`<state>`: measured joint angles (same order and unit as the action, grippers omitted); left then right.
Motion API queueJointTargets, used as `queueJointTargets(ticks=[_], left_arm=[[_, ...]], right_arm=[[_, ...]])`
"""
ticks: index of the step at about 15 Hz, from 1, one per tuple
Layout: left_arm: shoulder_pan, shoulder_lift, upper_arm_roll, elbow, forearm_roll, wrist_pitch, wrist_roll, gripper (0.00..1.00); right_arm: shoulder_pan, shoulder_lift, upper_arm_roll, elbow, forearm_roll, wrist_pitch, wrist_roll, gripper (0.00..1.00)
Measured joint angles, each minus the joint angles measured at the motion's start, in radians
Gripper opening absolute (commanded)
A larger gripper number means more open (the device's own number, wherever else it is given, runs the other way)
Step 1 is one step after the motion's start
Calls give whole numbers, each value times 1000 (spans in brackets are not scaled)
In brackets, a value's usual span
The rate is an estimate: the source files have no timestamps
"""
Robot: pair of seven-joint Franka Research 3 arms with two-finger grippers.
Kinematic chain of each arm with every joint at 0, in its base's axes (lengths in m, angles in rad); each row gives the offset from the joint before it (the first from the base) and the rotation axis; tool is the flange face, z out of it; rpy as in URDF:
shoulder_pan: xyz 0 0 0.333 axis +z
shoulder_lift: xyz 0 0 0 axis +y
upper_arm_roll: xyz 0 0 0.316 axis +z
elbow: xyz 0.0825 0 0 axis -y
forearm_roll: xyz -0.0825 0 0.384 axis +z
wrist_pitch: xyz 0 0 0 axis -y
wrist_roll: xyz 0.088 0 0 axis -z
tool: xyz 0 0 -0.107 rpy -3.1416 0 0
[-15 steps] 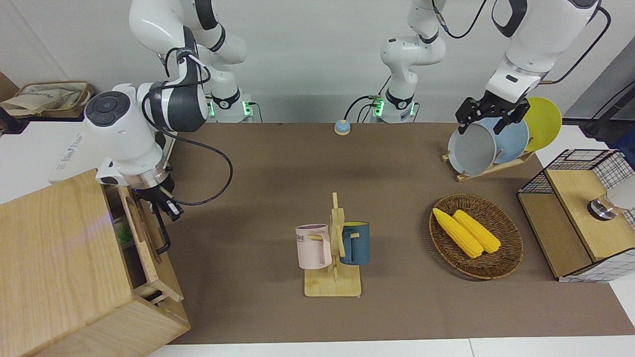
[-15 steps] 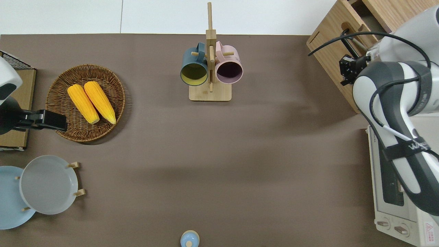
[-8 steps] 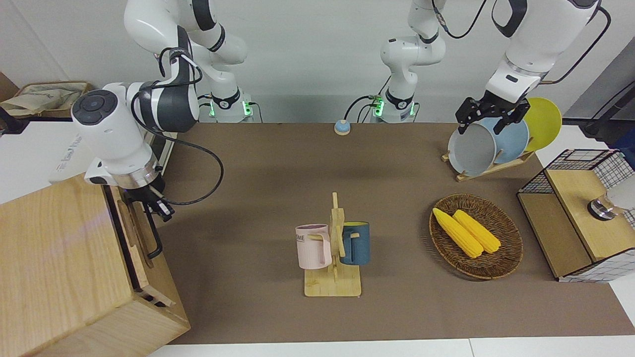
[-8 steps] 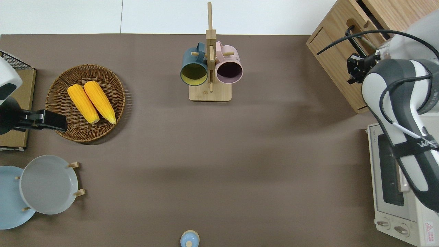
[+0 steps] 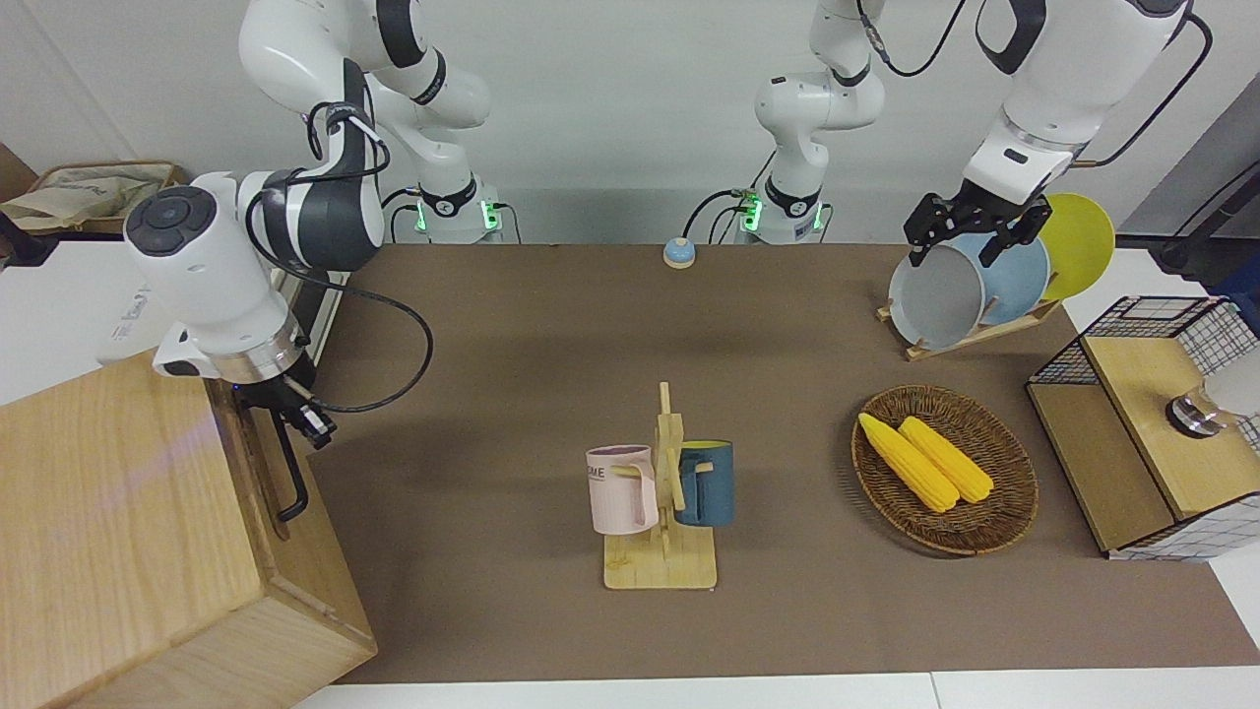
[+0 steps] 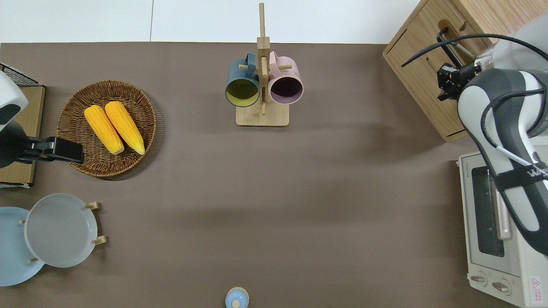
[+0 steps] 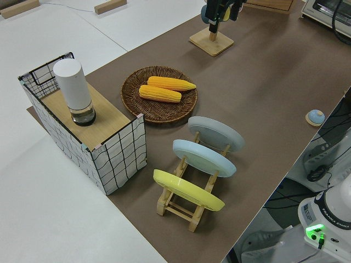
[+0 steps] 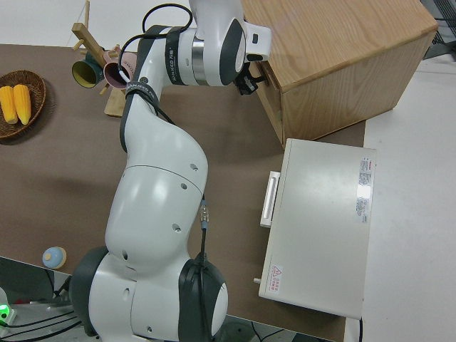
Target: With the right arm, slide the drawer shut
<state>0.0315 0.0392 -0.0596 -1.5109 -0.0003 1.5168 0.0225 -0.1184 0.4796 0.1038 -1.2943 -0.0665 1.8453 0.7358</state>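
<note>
The light-wood drawer [image 5: 264,455] sits pushed in, its front level with the face of the light-wood cabinet [image 5: 108,522] at the right arm's end of the table. Its black bar handle [image 5: 290,478] stands out from the front panel and also shows in the overhead view [image 6: 446,43]. My right gripper [image 5: 303,418] is at the drawer front, at the end of the handle nearer to the robots; it also shows in the overhead view [image 6: 448,80] and the right side view [image 8: 247,80]. My left arm is parked, its gripper [image 5: 960,236] open and empty.
A mug rack [image 5: 661,502] with a pink and a blue mug stands mid-table. A wicker basket [image 5: 994,522] holds two corn cobs. A plate rack [image 5: 970,340] and a wire-and-wood box [image 5: 1152,423] are at the left arm's end. A white oven [image 6: 492,231] stands beside the cabinet.
The drawer has slid from partly open into the cabinet until flush. My right gripper has moved with the drawer front toward the cabinet. The left arm has not moved.
</note>
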Motion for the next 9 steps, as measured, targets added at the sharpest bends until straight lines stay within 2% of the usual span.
queueJointTargets(ticks=[3, 9], left_arm=[[0, 0, 0, 0, 0, 0, 0, 993], [0, 0, 0, 0, 0, 0, 0, 993]], right_arm=[[-27, 1, 31, 0, 0, 0, -11, 0], [-32, 2, 36, 0, 0, 0, -26, 0]])
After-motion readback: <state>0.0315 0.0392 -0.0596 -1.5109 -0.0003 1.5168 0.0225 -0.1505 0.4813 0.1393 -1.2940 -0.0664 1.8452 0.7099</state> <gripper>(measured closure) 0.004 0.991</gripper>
